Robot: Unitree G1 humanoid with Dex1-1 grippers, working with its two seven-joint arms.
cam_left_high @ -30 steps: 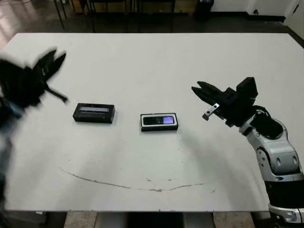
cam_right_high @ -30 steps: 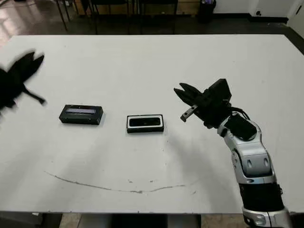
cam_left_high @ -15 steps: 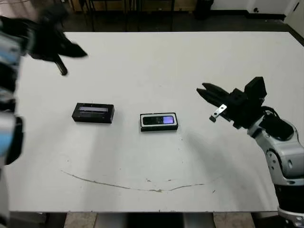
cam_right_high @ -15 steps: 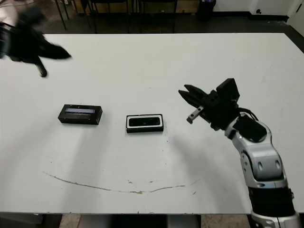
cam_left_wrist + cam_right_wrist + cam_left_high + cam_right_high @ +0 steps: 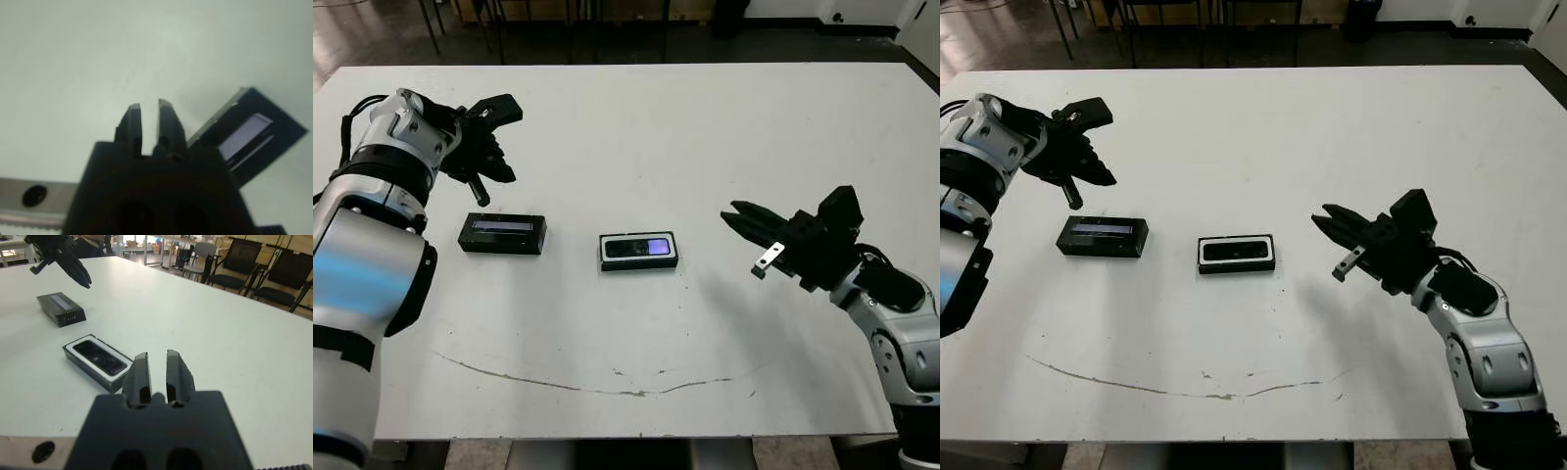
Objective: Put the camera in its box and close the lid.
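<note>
The camera (image 5: 641, 248), a slim black bar with a bluish-purple patch, lies inside the white-lined box (image 5: 607, 262) at the table's middle. Left of it, apart, the black lid (image 5: 503, 233) with its pale strip lies flat on the table. My left gripper (image 5: 499, 173) is just beyond the lid's far edge, shut on nothing; the left wrist view shows its fingers (image 5: 131, 122) close together and the lid (image 5: 249, 132) beside them. My right gripper (image 5: 736, 211) is right of the box, a hand's width away, pointing past its far side and shut, empty. The right wrist view shows the box (image 5: 73, 348) ahead to the left.
A thin brown mark (image 5: 597, 387) curves across the white table (image 5: 636, 127) near its front edge. Dark chairs (image 5: 234, 269) stand beyond the far side. Bare tabletop lies between lid and box and behind both.
My left arm swung in from the table's left edge, over the far side, and is still moving behind the lid. My right gripper drew back slightly to the right. Box and lid stayed put.
</note>
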